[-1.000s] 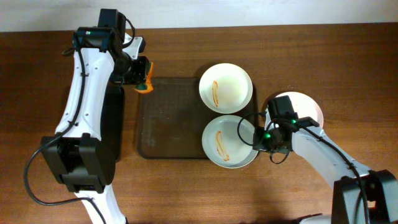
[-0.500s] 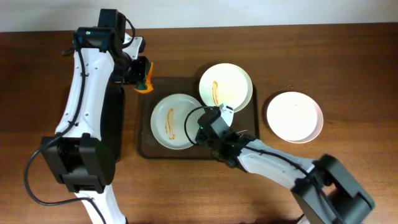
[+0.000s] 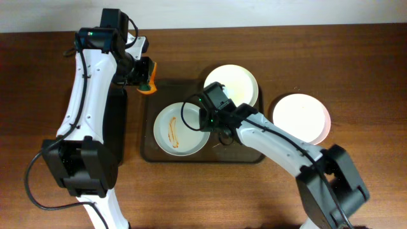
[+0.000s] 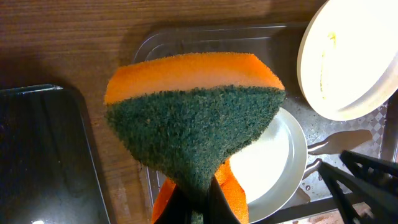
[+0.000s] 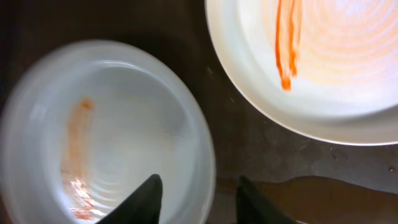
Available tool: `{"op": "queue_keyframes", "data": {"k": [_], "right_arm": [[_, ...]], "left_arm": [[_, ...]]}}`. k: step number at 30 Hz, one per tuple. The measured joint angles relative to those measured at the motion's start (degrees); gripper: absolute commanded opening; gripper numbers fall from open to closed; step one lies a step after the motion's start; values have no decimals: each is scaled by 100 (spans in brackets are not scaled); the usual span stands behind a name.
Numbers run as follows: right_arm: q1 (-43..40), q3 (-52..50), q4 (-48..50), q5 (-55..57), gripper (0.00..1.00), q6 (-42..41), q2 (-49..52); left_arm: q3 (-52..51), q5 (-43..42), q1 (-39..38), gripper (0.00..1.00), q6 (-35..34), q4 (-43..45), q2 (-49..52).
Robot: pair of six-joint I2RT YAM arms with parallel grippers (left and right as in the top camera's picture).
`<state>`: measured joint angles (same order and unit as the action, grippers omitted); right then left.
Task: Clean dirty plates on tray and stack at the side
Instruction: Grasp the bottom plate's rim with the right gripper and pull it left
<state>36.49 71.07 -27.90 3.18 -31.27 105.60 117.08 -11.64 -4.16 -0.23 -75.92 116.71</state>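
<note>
On the bench (image 3: pixel 356 57), the tray (image 3: pixel 238 152) lies at the centre and carries two of the three plates. The first plate (image 3: pixel 184 137) sits flat in the left half of the tray, with an orange-brown streak on the left side of its well. The second plate (image 3: pixel 240 86) occupies the far right corner of the tray, and its rim overlaps the tray's far edge. The right wrist view shows an orange streak on this plate as well. The third plate (image 3: pixel 301 119) rests on the bench just to the right of the tray, apart from it, and its surface is plain white.

The right pincer (image 5: pixel 199 185) is spread. One finger stands over the well of the first plate and the other over the tray floor outside it, with the plate's right rim between them. It cannot be told whether either finger touches the rim, because the first plate is blurred in that view.

The left pincer (image 4: pixel 196 208) is pressed together on the lower end of a sponge (image 4: pixel 193 118), which is orange with a dark green scouring face. The sponge is held near the far left corner of the tray, clear of the plates. A black tray (image 4: pixel 43 162) lies on the bench beside the tray's left side, under the left arm.
</note>
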Motion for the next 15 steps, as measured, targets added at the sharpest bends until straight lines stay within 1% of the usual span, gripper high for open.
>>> {"op": "queue_keyframes", "data": {"k": [2, 6, 8, 12, 15], "right_arm": [[-4, -2, 7, -238, 27, 188, 422], [-4, -2, 219, -328, 22, 92, 507], [-4, -2, 354, -356, 14, -68, 621], [-2, -2, 350, -398, 13, -560, 688], [2, -2, 356, -479, 15, -800, 807]], "left_arm": [[0, -2, 0, 0, 0, 9, 0], [0, -2, 0, 0, 0, 9, 0], [0, -2, 0, 0, 0, 9, 0], [-109, -2, 0, 0, 0, 109, 9], [-339, -2, 0, 0, 0, 184, 20]]}}
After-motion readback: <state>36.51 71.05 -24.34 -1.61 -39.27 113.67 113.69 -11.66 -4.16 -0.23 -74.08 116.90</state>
